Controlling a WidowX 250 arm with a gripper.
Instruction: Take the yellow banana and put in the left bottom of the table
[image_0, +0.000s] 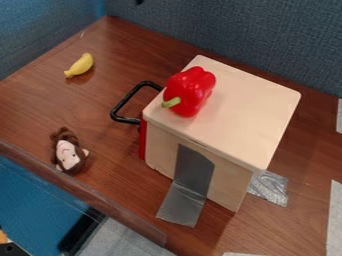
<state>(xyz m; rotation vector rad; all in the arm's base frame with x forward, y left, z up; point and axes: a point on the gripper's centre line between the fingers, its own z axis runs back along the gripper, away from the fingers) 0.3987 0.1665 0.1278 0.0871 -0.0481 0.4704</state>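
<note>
Upper left of table (37, 102): banana (81, 65), yellow. Atop box (250, 112): pepper (190, 91), red. Jaws: state cannot be told.

A fixed camera looks down at a slant on the whole wooden box (224, 115) and surrounding surface (110, 190)

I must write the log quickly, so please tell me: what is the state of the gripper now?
Gripper: cannot be told whether open or closed; the banana lies on the table.
</note>
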